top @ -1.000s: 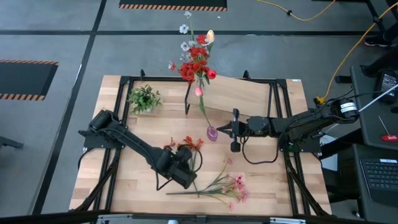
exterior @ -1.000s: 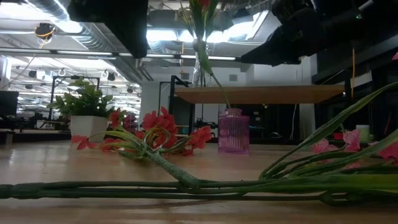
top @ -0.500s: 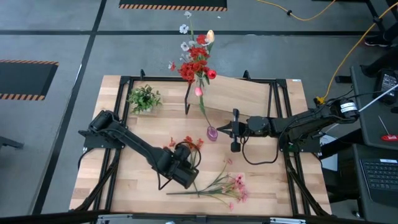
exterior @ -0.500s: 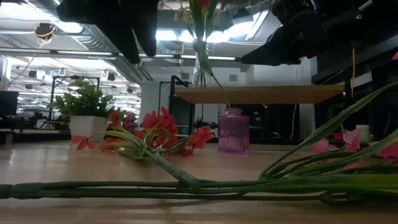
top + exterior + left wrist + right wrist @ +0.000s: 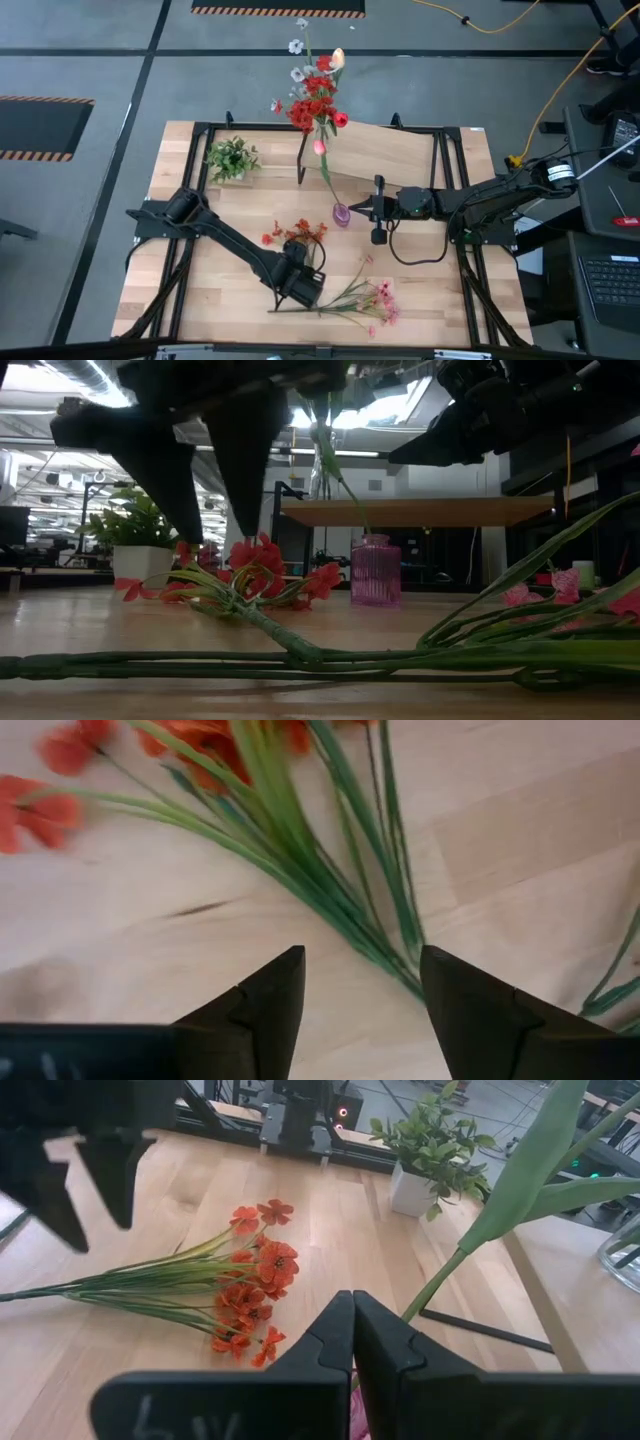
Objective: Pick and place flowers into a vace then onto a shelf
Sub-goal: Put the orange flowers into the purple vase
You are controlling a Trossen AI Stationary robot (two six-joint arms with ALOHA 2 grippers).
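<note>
Where the left gripper (image 5: 306, 287) gapes near the table's front edge, red-orange flowers (image 5: 300, 234) lie flat, stalks toward the front; right gripper (image 5: 352, 208) pinched together.

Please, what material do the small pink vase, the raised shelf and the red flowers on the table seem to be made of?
The pink vase looks like tinted glass or clear plastic: light passes through its ribbed wall. The shelf seems light wood with a matte finish, showing pale grain, on thin black legs, probably metal. The red flowers look artificial, likely fabric petals on plastic stems: the colour is very even and the stalks smooth.
</note>
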